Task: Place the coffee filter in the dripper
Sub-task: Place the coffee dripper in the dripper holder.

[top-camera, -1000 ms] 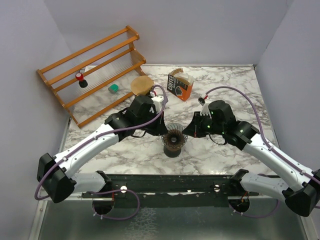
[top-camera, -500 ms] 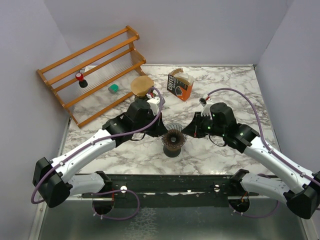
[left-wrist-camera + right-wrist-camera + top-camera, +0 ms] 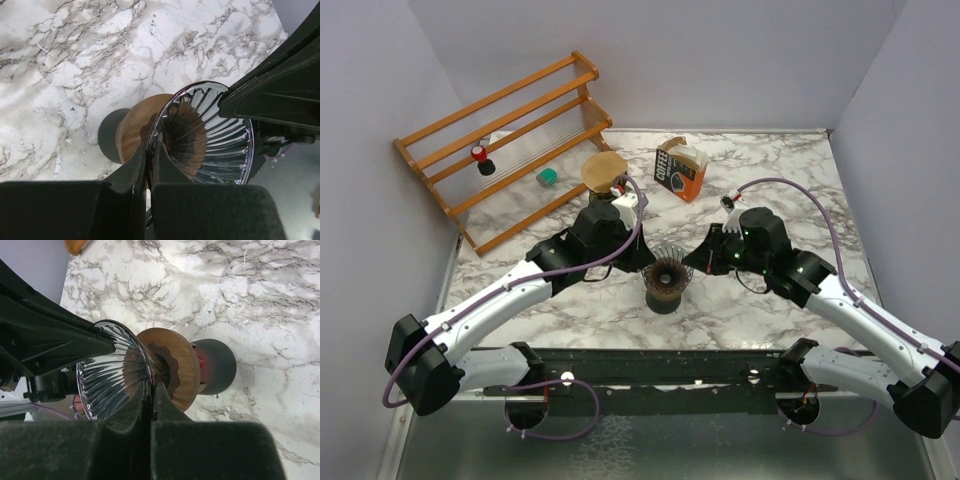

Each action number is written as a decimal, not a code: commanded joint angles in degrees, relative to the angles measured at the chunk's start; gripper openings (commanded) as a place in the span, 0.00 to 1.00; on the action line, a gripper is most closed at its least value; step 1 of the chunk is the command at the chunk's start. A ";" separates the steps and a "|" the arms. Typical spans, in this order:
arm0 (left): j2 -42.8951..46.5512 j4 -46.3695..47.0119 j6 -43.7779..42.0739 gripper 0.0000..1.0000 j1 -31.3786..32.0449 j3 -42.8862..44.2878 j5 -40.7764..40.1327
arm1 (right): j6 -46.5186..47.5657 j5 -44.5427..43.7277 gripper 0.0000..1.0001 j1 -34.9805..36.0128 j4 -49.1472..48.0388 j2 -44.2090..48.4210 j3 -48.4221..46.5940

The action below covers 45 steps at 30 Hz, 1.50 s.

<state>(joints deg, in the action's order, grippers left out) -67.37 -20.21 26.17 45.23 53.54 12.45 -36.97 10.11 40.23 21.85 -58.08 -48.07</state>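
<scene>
At mid-table, between the two arms: glass dripper (image 3: 667, 270), upright, its wooden collar (image 3: 180, 360) on a dark base (image 3: 217, 365), ribbed cone opening upward. Clamped at the left rim by the left gripper (image 3: 149, 150) and at the right rim by the right gripper (image 3: 151, 387), jaws of each drawn down onto the thin glass wall. Farther back on the marble table (image 3: 770, 200), well apart from the dripper: box marked COFFEE (image 3: 680, 170), and a tan round piece (image 3: 603, 172) near the wooden rack (image 3: 500, 140), not clear enough to call a coffee filter.
</scene>
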 commanded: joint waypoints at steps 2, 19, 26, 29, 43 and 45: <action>-6.55 -10.23 -4.70 0.00 1.99 -5.68 1.43 | 0.60 -2.74 0.01 1.51 8.13 -6.87 7.22; -5.80 -9.92 -4.75 0.08 1.98 -5.25 2.33 | 0.40 -4.13 0.01 1.52 8.91 -6.22 4.92; -5.12 -11.21 -6.14 0.28 1.99 -2.32 1.47 | -0.02 -3.87 0.10 1.52 10.27 -6.06 0.21; -5.38 -12.22 -6.75 0.29 1.98 -0.58 0.76 | -0.28 -4.11 0.13 1.52 10.88 -5.88 -1.63; -6.51 -17.00 -10.10 0.48 2.04 6.86 -3.34 | -0.72 -3.84 0.35 1.52 11.66 -5.97 -9.40; -6.36 -17.58 -10.58 0.53 2.03 7.82 -4.14 | -0.71 -3.62 0.37 1.52 11.56 -6.07 -10.38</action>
<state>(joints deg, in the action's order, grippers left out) -72.93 -30.92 18.35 46.96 59.83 11.44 -38.46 7.92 41.39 30.28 -63.53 -55.79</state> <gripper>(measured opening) 0.480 0.352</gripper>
